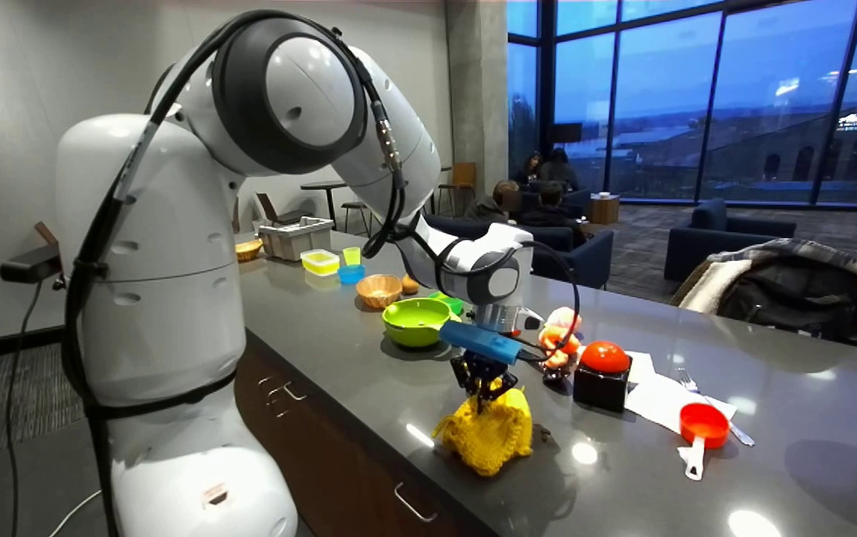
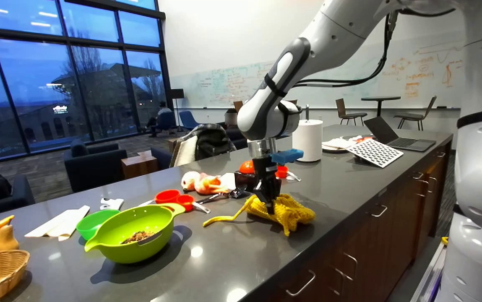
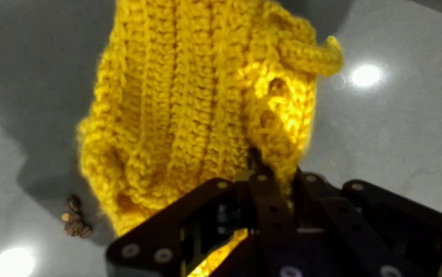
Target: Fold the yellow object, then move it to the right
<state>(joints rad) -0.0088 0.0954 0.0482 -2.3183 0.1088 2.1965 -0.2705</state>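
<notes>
The yellow object is a knitted cloth (image 1: 489,441) lying crumpled and partly raised on the grey counter near its front edge. It also shows in an exterior view (image 2: 294,213), where a thin yellow strand trails from it over the counter. In the wrist view the ribbed cloth (image 3: 190,100) fills the middle. My gripper (image 1: 483,397) points down into the cloth in both exterior views, and it shows there too (image 2: 270,204). In the wrist view the gripper (image 3: 278,165) is shut on a bunched edge of the cloth. The fingertips are partly hidden by the yarn.
A black box with a red button (image 1: 602,382) and a toy figure (image 1: 560,339) stand close by. A green bowl (image 2: 140,235) with brown bits stands near the cloth. A red measuring cup (image 1: 702,426) lies farther off. Several dark beans (image 3: 75,223) lie beside the cloth.
</notes>
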